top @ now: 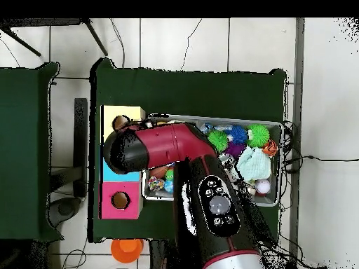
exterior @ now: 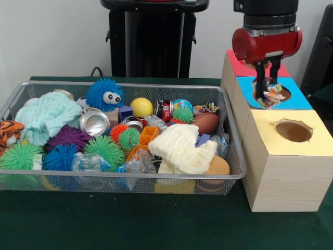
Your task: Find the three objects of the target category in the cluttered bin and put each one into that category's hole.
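My gripper hangs over the round hole in the blue card on the middle wooden box. Its fingers are shut on a crumpled colourful wrapper, which sits at the hole's mouth. The silver wire-mesh bin lies to the left of the boxes, full of clutter. A similar crumpled wrapper lies at the bin's back right. In the overhead view the arm's red head covers the gripper and most of the blue box; the bin shows beyond it.
A yellow-topped box with a hole stands nearest the camera and a red-topped box behind the blue one. The bin holds spiky balls, cans, knitted cloths and a blue furry toy. An orange object lies on the floor.
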`<action>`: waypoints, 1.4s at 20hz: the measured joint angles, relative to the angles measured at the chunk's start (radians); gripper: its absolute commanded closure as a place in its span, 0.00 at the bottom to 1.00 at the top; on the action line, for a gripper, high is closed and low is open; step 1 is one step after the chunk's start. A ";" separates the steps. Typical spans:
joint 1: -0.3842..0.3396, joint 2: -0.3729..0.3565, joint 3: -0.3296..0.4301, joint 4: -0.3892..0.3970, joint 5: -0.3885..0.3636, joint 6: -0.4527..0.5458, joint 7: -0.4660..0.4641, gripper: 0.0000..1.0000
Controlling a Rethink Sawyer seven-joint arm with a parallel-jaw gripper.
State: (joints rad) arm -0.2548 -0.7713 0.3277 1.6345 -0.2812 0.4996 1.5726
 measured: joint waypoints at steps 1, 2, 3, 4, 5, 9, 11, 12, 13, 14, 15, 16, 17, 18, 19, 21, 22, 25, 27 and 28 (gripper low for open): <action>0.000 0.005 0.001 0.000 0.000 -0.022 0.000 1.00; 0.000 0.012 0.003 0.000 0.000 -0.054 0.000 1.00; 0.000 0.017 0.005 0.000 0.000 -0.074 0.000 1.00; 0.001 0.026 0.007 0.000 0.000 -0.105 0.000 1.00; 0.001 0.033 0.008 0.000 0.000 -0.123 0.000 1.00; 0.010 0.069 0.009 -0.001 0.000 -0.195 0.000 1.00; 0.017 0.087 0.009 -0.001 0.000 -0.211 0.000 1.00; 0.020 0.097 0.010 -0.001 0.000 -0.215 0.000 1.00; 0.023 0.105 0.010 -0.001 0.000 -0.216 0.000 1.00; 0.025 0.112 0.011 -0.001 0.000 -0.216 0.000 1.00; 0.028 0.123 0.013 -0.001 0.000 -0.216 0.000 1.00; 0.028 0.127 0.014 -0.001 0.000 -0.217 0.000 1.00; 0.029 0.135 0.017 -0.001 0.001 -0.217 0.000 1.00; 0.029 0.140 0.018 -0.001 0.002 -0.217 0.000 1.00; 0.028 0.144 0.020 -0.002 0.003 -0.218 0.000 1.00; 0.026 0.152 0.023 -0.002 0.008 -0.220 0.000 1.00; 0.025 0.154 0.023 -0.003 0.010 -0.222 0.000 1.00; 0.024 0.158 0.023 -0.003 0.017 -0.227 0.000 1.00; 0.024 0.160 0.023 -0.003 0.017 -0.231 0.000 1.00; 0.024 0.162 0.024 -0.003 0.017 -0.233 0.000 1.00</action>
State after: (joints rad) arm -0.2308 -0.6097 0.3512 1.6317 -0.2637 0.2668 1.5726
